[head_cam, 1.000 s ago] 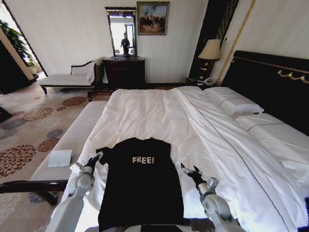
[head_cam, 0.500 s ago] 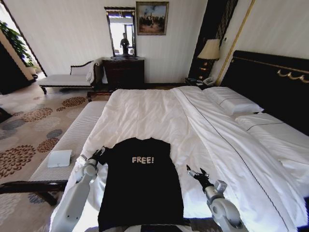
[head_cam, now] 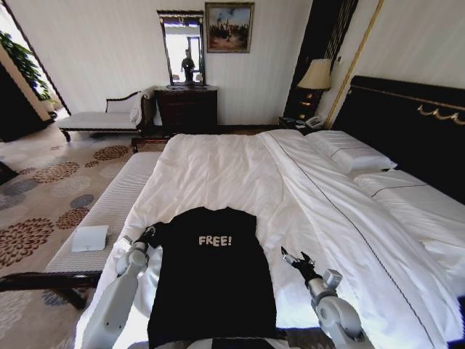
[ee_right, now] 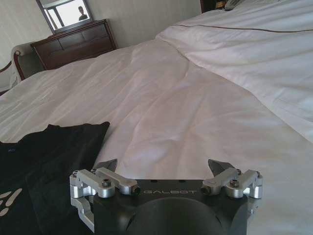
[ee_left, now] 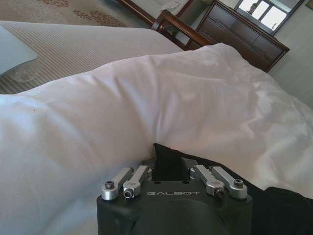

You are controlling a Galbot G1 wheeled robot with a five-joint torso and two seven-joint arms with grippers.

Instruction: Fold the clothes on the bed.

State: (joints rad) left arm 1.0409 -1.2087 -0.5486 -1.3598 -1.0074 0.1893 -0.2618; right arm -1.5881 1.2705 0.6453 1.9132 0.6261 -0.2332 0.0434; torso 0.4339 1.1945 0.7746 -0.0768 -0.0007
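Closest to the robot, the black T-shirt lies spread flat and face up on the near end of the bed, its hem toward the robot and its collar pointing away. The cloth is soft and mostly smooth, with white "FREE!" lettering across the chest and only the left short sleeve laid out to the side. It covers only a small patch of the white bedding.

The left tool sits at the shirt's left sleeve; in the left wrist view a fold of black cloth lies between its still-parted fingers, and the left tool is closing on the sleeve edge. The right tool rests over bare white sheet, just beside the shirt's right edge but apart from it; the right wrist view shows the right tool with its fingers spread wide and nothing between them, the T-shirt lying off to one side.

Beyond the shirt the rumpled white duvet runs on toward two white pillows against the dark headboard with gold trim. To the robot's left, a pale ribbed bench stands along the bed with a white card on it. Against the far wall are a dark dresser, a mirror, a framed painting and a lamp.
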